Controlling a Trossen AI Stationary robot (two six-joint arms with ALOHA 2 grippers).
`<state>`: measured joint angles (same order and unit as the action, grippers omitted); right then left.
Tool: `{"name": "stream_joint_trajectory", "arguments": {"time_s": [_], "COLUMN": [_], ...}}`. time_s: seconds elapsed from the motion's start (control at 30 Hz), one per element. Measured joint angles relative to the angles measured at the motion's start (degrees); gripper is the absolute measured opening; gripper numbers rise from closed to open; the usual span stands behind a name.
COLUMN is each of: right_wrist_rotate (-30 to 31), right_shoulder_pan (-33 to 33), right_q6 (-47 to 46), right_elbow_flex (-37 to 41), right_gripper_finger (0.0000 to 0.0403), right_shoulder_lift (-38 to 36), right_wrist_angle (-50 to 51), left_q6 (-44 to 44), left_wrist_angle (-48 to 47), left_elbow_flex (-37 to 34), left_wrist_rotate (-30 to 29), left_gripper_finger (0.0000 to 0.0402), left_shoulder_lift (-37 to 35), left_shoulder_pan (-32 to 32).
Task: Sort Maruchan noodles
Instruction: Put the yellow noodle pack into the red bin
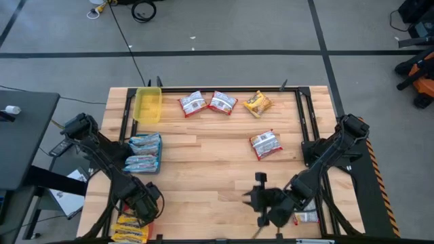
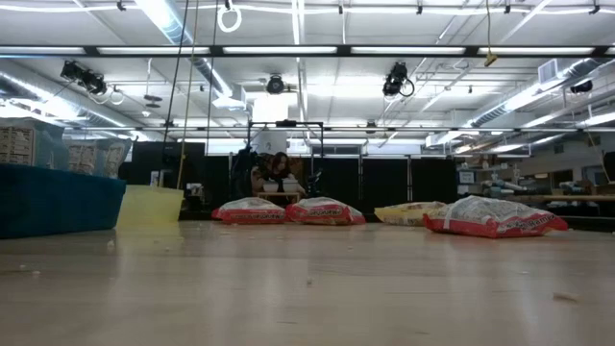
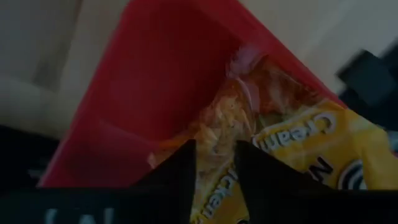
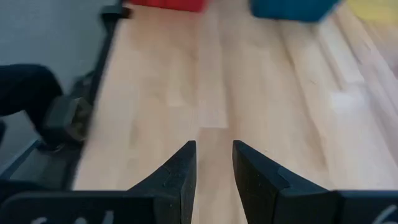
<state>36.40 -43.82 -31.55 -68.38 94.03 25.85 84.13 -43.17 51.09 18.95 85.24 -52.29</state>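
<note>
Red-and-white noodle packets lie flat on the table [image 1: 192,104], [image 1: 222,102], [image 1: 265,144], and a yellow one [image 1: 257,104] lies near the far edge. Another red-and-white packet [image 1: 306,218] lies under the right arm. Pale blue packets [image 1: 144,153] fill a blue tray. A red tray [image 3: 143,93] at the near left corner holds yellow packets [image 1: 129,232]. My left gripper [image 1: 141,205] hangs over that tray, part open above a yellow packet [image 3: 292,143]. My right gripper [image 1: 248,198] is part open and empty above bare table near the near edge. My left gripper has its two fingers apart above the yellow packet [image 3: 217,155], coming from above over the red tray. The fingers hide which edge they are over. The packet's far end [image 3: 249,81] rests against the tray's inside.
An empty yellow tray [image 1: 148,105] stands at the far left, seen past the blue tray [image 2: 58,197] in the low view. A black frame rail [image 1: 302,122] runs along the table's right side. Bare wood lies in the table's middle [image 1: 203,169].
</note>
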Motion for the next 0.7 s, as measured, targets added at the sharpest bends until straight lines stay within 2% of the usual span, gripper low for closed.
{"name": "stream_joint_trajectory", "arguments": {"time_s": [0.2, 0.33, 0.47, 0.6, 0.7], "right_wrist_rotate": [1.39, 0.6, 0.25, -1.89, -4.86], "right_shoulder_pan": [8.85, 17.97, 28.08, 38.75, 45.99], "right_q6": [-6.12, -3.68, 2.96, 8.48, 12.38], "right_elbow_flex": [0.0, 0.0, 0.02, 0.02, 0.0], "right_gripper_finger": [0.011, 0.0118, 0.0137, 0.0164, 0.019], "right_shoulder_lift": [-5.19, -7.67, -7.88, -6.19, -2.76], "right_wrist_angle": [12.54, 23.02, 30.71, 30.59, 26.64], "left_q6": [2.37, 3.23, 1.8, -1.86, -4.97], "left_wrist_angle": [-1.09, -3.43, -6.1, -7.58, -7.61], "left_elbow_flex": [0.15, 0.15, 0.15, 0.15, 0.15], "left_wrist_rotate": [0.33, -6.67, -14.45, -22.1, -26.42], "left_gripper_finger": [0.0171, 0.0182, 0.0182, 0.0183, 0.0183], "left_shoulder_lift": [-7.46, -12.61, -15.69, -16.64, -16.66], "left_shoulder_pan": [-0.23, -0.17, -0.4, -0.38, -0.37]}}
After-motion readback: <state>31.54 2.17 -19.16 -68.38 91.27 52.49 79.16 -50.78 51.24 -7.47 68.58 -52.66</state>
